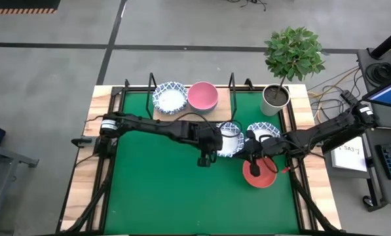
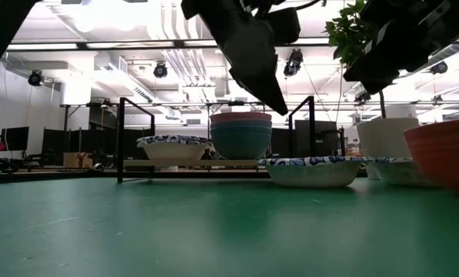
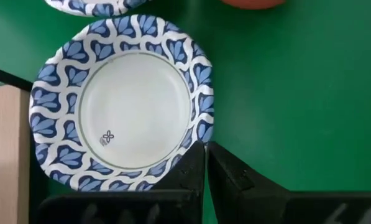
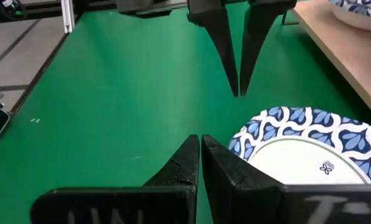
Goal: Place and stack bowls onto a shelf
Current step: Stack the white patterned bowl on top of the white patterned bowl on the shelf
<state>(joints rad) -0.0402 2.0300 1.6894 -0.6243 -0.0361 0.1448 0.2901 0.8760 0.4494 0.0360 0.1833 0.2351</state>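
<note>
The shelf [image 1: 192, 105] at the far edge carries a blue-patterned white bowl [image 1: 169, 98] and a stack topped by the pink bowl [image 1: 202, 96]; the low view shows grey-blue and dark green bowls [image 2: 241, 142] under the pink one. Two more patterned bowls [image 1: 229, 139] [image 1: 264, 133] and the red bowl [image 1: 259, 174] rest on the green mat. My left gripper [image 3: 205, 148] is shut and hovers by the near rim of the middle patterned bowl [image 3: 120, 102]. My right gripper [image 4: 201, 140] is shut and hovers beside the same bowl [image 4: 309, 149], facing my left gripper [image 4: 238, 87].
A white plant pot [image 1: 274, 98] with a leafy plant stands at the far right corner, beside the shelf. The shelf's black wire frame [image 2: 121, 138] rises at both its ends. The green mat [image 1: 162, 190] lies bare on its left and near parts.
</note>
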